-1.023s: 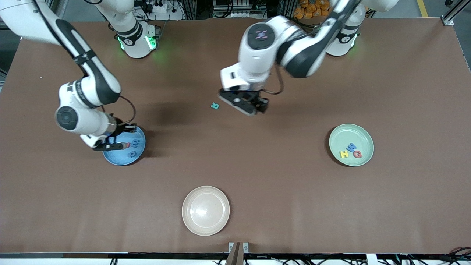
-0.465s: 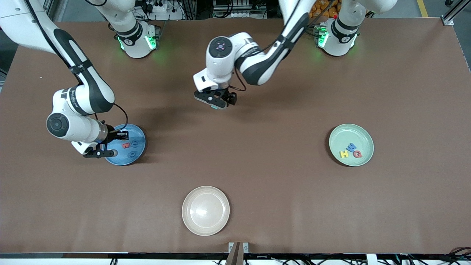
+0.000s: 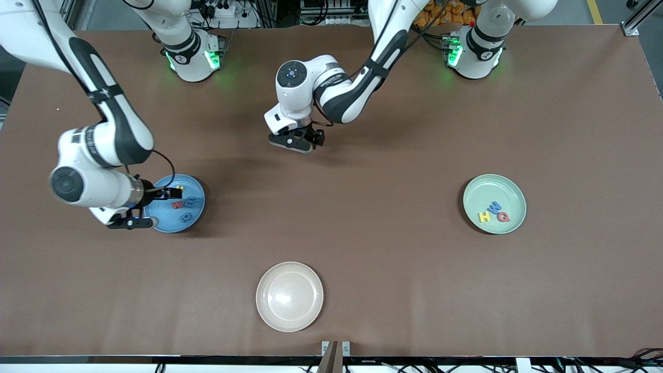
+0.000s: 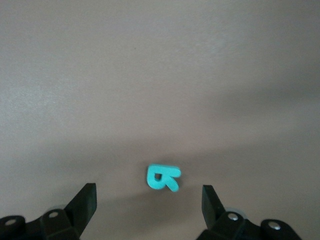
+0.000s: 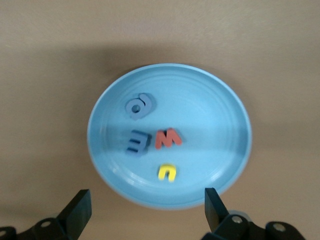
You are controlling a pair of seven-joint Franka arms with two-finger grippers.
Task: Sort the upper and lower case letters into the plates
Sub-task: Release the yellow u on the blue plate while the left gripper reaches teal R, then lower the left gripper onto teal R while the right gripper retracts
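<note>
A sky blue plate [image 3: 167, 221] [image 5: 210, 110] lies toward the right arm's end of the table. It holds a red w [image 5: 167, 138], a small yellow letter [image 5: 167, 172] and two blue letters [image 5: 139, 106]. My right gripper [image 3: 155, 208] [image 5: 146, 210] hangs open over the plate's edge and holds nothing. The mint green plate [image 3: 476, 192] toward the left arm's end carries a yellow H [image 3: 484, 216], a blue W [image 3: 496, 207] and a red Q [image 3: 503, 217]. My left gripper [image 3: 294, 143] [image 4: 149, 205] hovers open over a teal letter [image 4: 162, 177] on the bare table, which is hidden in the front view.
A beige plate [image 3: 289, 296] with nothing in it sits near the table's front edge, at the middle. Brown table [image 3: 388, 248] stretches between the three plates.
My right gripper has opened and drawn back off the blue plate, where the yellow letter now lies. My left gripper has swung toward the right arm's end and come over the teal letter.
</note>
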